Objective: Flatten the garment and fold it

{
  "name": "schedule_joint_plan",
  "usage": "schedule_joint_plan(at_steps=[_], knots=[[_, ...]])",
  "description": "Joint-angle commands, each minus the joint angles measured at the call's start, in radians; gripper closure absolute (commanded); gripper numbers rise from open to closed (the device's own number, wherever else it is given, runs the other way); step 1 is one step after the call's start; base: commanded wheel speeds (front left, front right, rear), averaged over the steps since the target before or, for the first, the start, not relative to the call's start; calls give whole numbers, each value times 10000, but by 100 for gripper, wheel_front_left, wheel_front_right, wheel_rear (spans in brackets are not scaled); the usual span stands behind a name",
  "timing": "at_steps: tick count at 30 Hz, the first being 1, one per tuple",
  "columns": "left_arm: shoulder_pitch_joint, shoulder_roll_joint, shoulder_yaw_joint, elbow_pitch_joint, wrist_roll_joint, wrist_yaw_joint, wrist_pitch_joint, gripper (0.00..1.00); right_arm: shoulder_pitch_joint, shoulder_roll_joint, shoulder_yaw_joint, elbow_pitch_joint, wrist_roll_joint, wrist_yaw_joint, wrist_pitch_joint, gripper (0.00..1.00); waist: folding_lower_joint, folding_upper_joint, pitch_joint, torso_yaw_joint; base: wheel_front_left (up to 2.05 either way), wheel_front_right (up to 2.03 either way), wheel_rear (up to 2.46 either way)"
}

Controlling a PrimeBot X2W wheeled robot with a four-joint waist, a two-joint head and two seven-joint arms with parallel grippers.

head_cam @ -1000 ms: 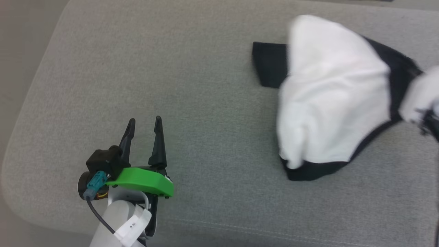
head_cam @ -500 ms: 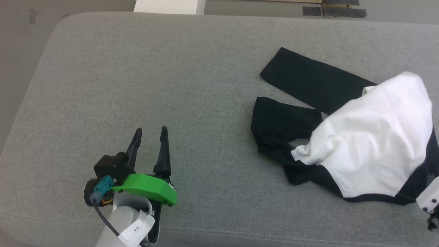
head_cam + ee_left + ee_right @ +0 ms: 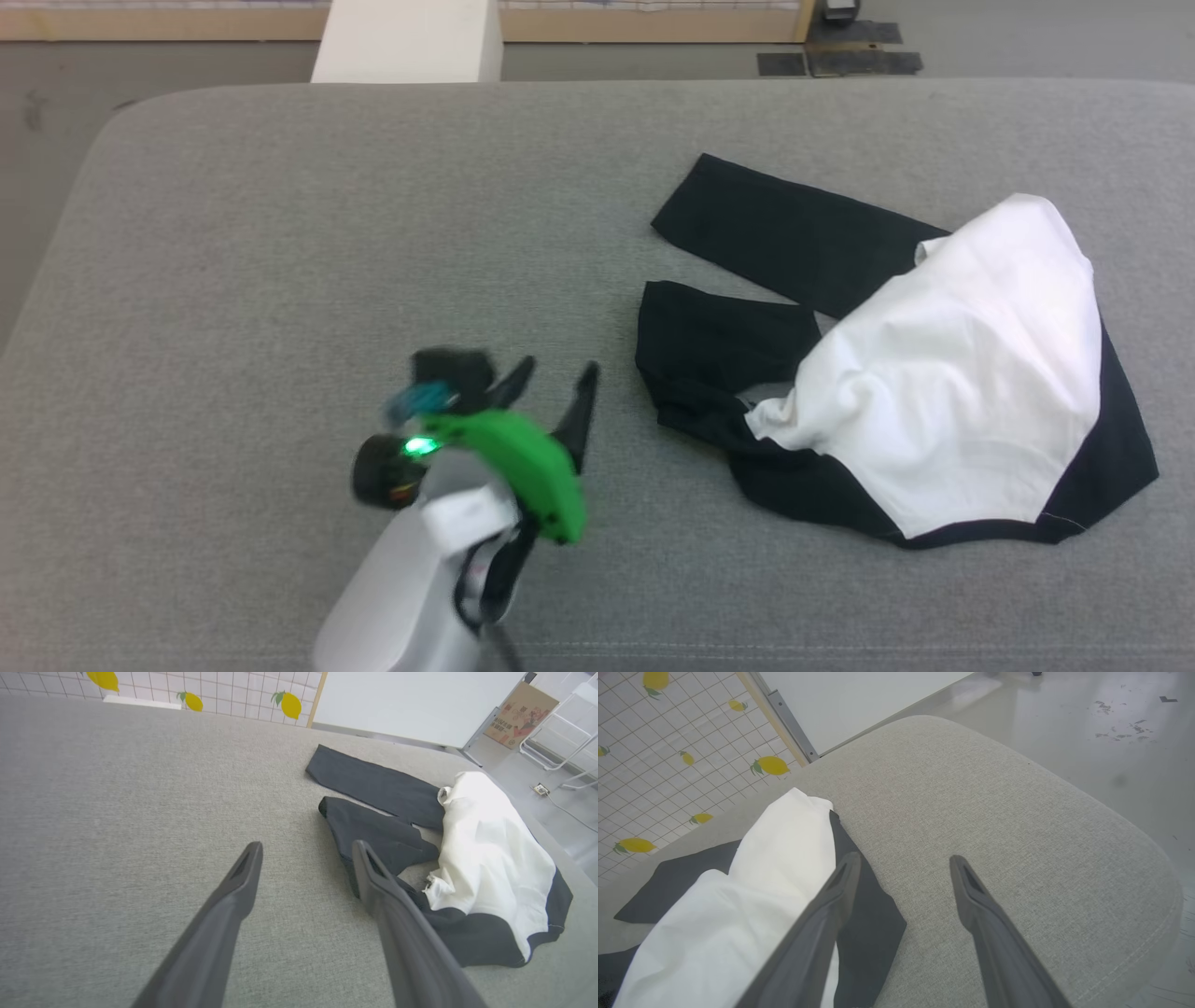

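Observation:
The garment [image 3: 943,392], a shirt with a white body and black sleeves and hem, lies crumpled on the right half of the grey cushion [image 3: 327,233]. Two black sleeves stretch leftward from it. My left gripper [image 3: 558,378] stands open just left of the nearer sleeve, clear of the cloth; in the left wrist view the gripper [image 3: 306,851] points at the garment [image 3: 486,858]. My right gripper [image 3: 903,861] is open above the cushion, holding nothing, with the garment [image 3: 752,896] beside and under its left finger.
The cushion's rounded right end and front edge [image 3: 1148,896] drop to a shiny floor. Beyond the far edge stand a white block [image 3: 406,42] and a lemon-patterned tiled wall [image 3: 187,690]. A cardboard box [image 3: 521,714] and a white rack sit at the far right.
My right gripper has opened and let go of the garment, which now lies settled on the cushion. My left gripper has swung right toward the sleeves. The head camera has tilted up.

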Motion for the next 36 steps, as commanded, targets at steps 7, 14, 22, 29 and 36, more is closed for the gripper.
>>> schedule_joint_plan(at_steps=[7,14,22,29,36], knots=[[-2317,-31,-1989,1263,-295,1048,3318,0,-162,22,585,266,425,-13,-257,0,0,0,664,-943,0,0,0],[-3368,-32,-2976,2707,21,1481,4608,0,-378,23,1045,778,715,-13,-663,0,0,0,1181,-1638,0,0,0],[-3599,-33,-2791,2895,-719,1473,3813,100,-338,23,907,1148,669,-13,-1004,0,0,0,1199,-1430,0,0,0],[-4449,640,-1249,2030,-1283,1897,2856,100,-275,23,941,1105,389,-13,-929,0,0,0,802,-622,0,0,0],[-4514,2457,445,1867,-1484,3140,2992,100,-469,24,1578,1020,358,-13,-838,0,0,0,801,-353,0,0,0]])
